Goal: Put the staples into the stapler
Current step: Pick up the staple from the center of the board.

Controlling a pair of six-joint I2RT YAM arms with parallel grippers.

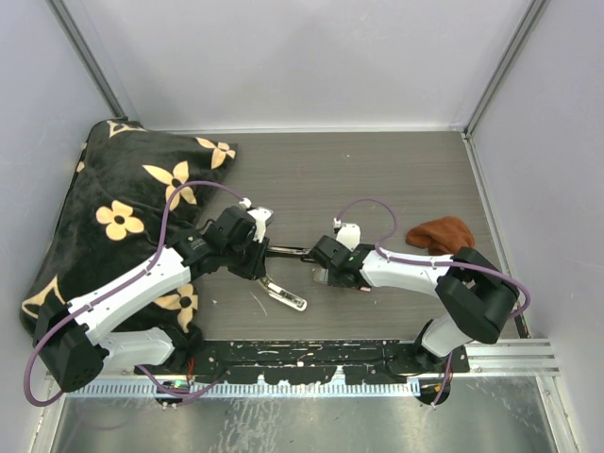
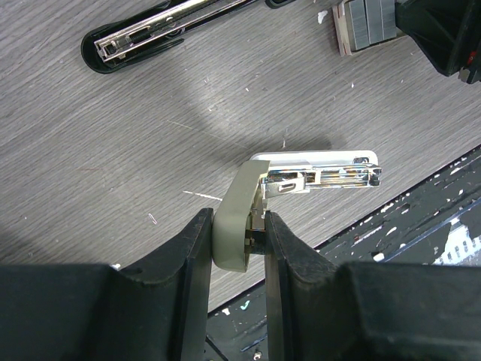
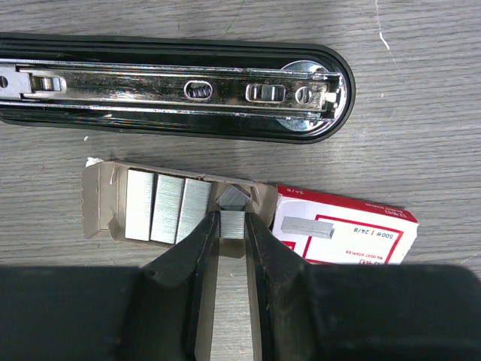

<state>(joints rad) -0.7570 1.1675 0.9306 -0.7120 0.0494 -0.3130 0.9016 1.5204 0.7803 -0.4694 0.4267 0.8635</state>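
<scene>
The stapler lies folded open on the table. Its black half with a chrome rail (image 3: 188, 92) is flat; it also shows in the left wrist view (image 2: 143, 34). My left gripper (image 2: 239, 241) is shut on the raised free end of the cream-green cover (image 2: 231, 226), whose chrome magazine (image 2: 323, 177) points away. My right gripper (image 3: 232, 230) is shut on a short silvery block of staples (image 3: 234, 221) in the open cardboard tray (image 3: 96, 204). Three more strips (image 3: 167, 207) lie in the tray, and a small loose block (image 3: 234, 196) lies just beyond the tips. The red-and-white box sleeve (image 3: 347, 235) sits to the right.
A black cushion with cream flowers (image 1: 123, 217) fills the left side of the table. A rust-brown cloth (image 1: 441, 234) lies at the right. The black mounting rail (image 1: 311, 359) runs along the near edge. Grey walls close in the table.
</scene>
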